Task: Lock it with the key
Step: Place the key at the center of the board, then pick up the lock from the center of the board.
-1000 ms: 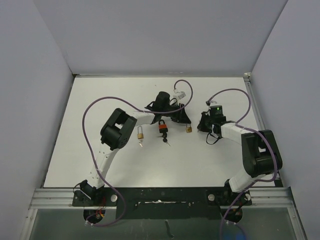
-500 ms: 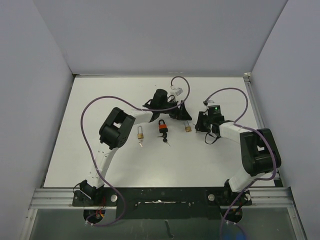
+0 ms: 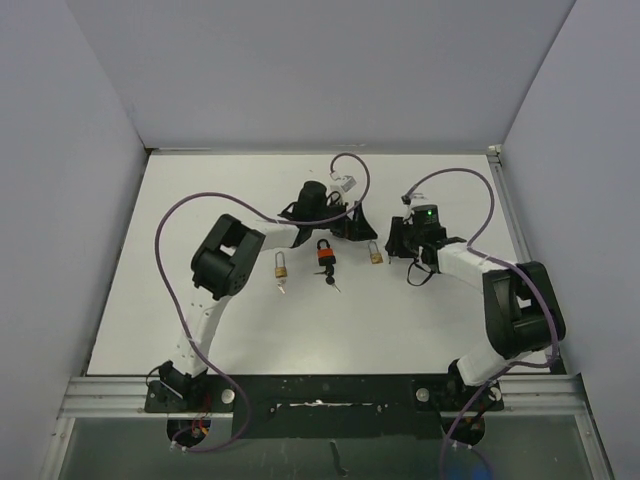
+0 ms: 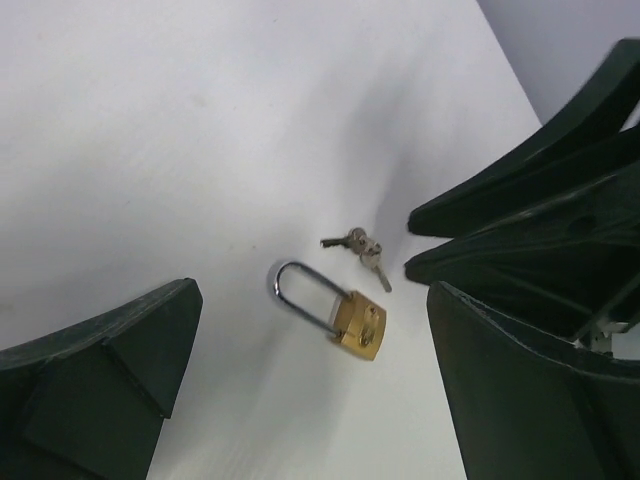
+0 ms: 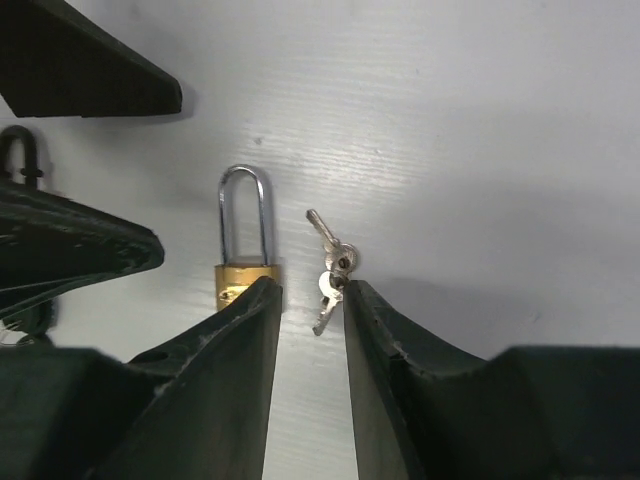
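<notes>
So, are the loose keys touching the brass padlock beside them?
Apart. The left wrist view shows a plain white gap between the keys and the brass padlock.

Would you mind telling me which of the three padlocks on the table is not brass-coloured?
The middle padlock: its body is orange, whereas the left padlock and the right padlock are both brass.

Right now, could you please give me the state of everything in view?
Right brass padlock: shackle closed, lying flat.
Keys: loose beside it, not inserted.
Orange padlock: flat, shackle unclear.
Left brass padlock: flat, shackle unclear.
Left fingers: wide open, empty.
Right fingers: slightly apart, empty.
</notes>
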